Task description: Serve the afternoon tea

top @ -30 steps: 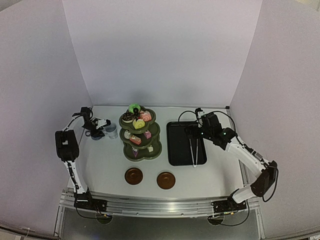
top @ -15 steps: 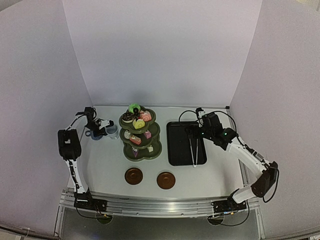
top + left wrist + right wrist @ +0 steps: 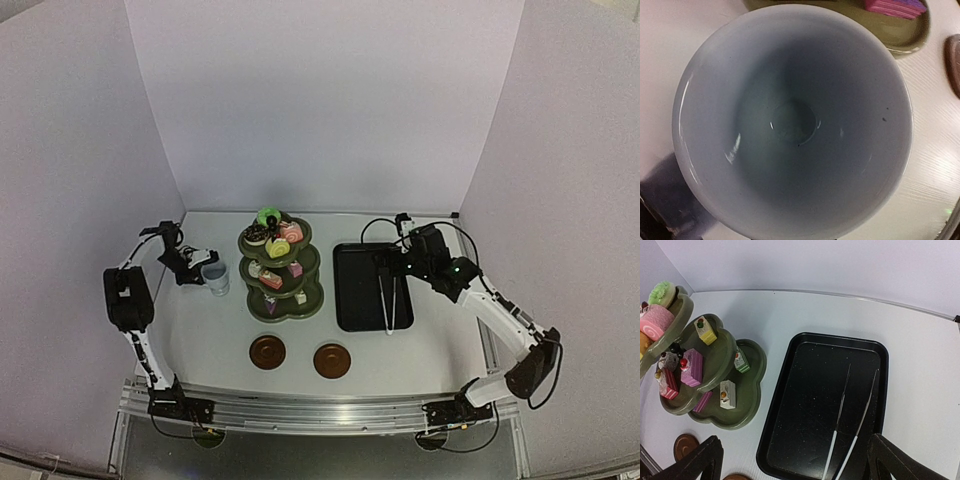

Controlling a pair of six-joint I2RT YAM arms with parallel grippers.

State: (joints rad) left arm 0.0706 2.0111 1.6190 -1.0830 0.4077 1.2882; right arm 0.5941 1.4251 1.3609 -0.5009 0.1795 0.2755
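The olive-green three-tier stand (image 3: 314, 298) holds small colourful cakes, with a green doughnut (image 3: 268, 216) on top. It also shows in the right wrist view (image 3: 753, 405). My left gripper (image 3: 198, 268) is shut on the white cup (image 3: 214, 278), just left of the stand. The white cup (image 3: 790, 120) fills the left wrist view and hides the fingers. The dark-blue cup does not show clearly and is probably hidden behind the left gripper. Two brown saucers (image 3: 267, 351) (image 3: 332, 360) lie at the front. My right gripper (image 3: 390, 262) is open and empty above the black tray.
The black tray (image 3: 350, 300) lies right of the stand with metal tongs (image 3: 850, 425) in it. White walls close the table at the back and sides. The edge of a saucer (image 3: 954, 65) shows to the right of the cup.
My left gripper has moved toward the near edge with the white cup, which sits lower in the top view. My right arm has barely moved.
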